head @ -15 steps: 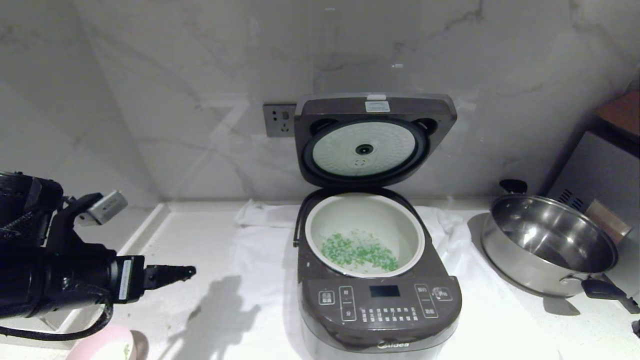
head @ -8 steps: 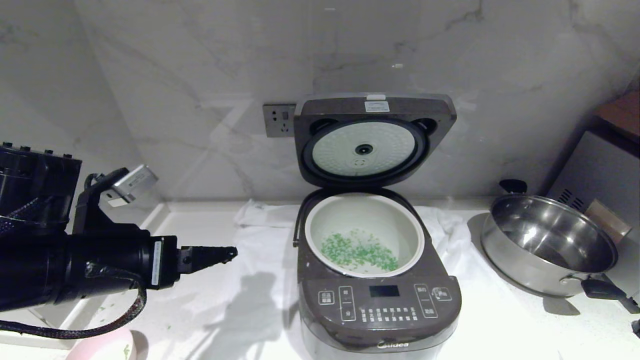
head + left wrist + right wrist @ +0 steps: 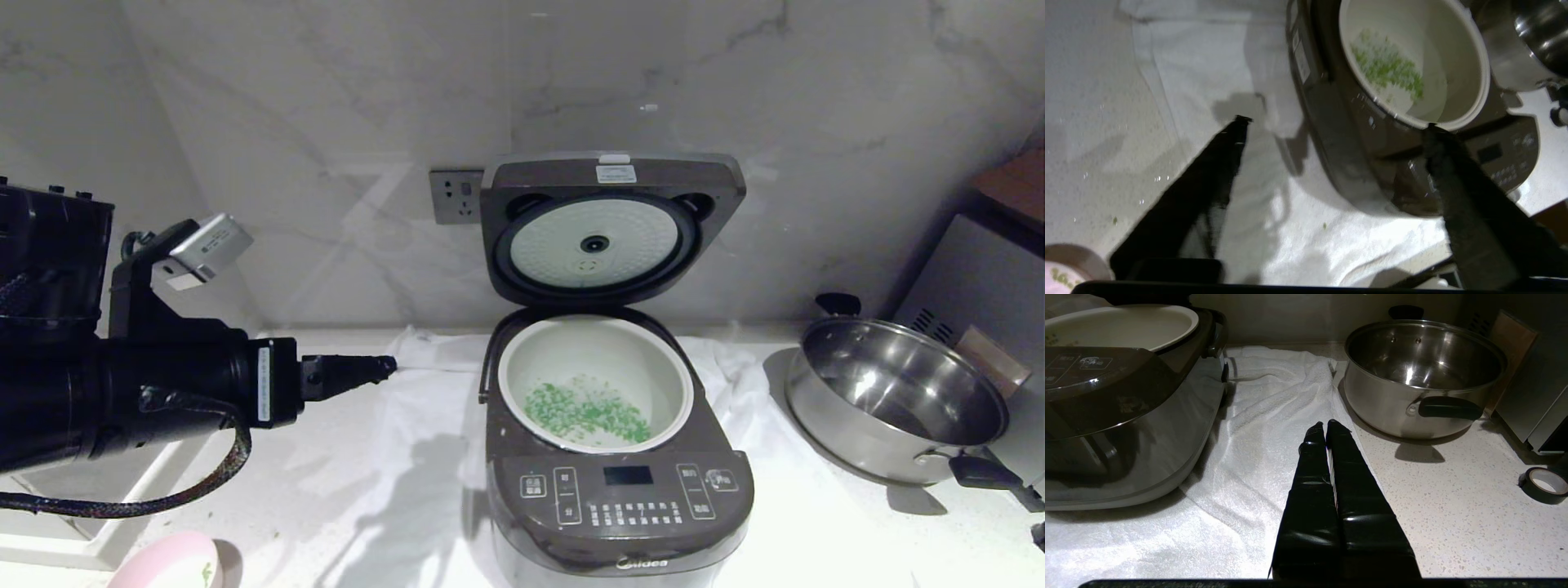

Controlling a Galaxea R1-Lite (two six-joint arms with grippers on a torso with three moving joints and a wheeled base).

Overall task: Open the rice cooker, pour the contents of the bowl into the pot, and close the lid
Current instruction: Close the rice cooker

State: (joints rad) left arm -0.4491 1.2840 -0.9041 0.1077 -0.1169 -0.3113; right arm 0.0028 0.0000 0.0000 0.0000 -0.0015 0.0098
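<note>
Bowl (image 3: 167,563) first, at the near left edge of the counter: pale pink, with a few green bits inside. Above it the left gripper (image 3: 384,367) hangs tilted downward over the white towel (image 3: 424,425), pointing toward the rice cooker (image 3: 618,498), fingers spread wide and holding nothing. The cooker stands on the towel with its lid (image 3: 612,229) tipped up against the marble wall, beside a wall socket (image 3: 455,196). Its pot (image 3: 596,382) holds the contents (image 3: 584,410), a scatter of chopped green. Further right sits a steel pan (image 3: 894,400) with black handles. The right gripper (image 3: 1326,425) hangs still between cooker and pan, fingers pressed together, near a roll of black tape (image 3: 1544,485)
</note>
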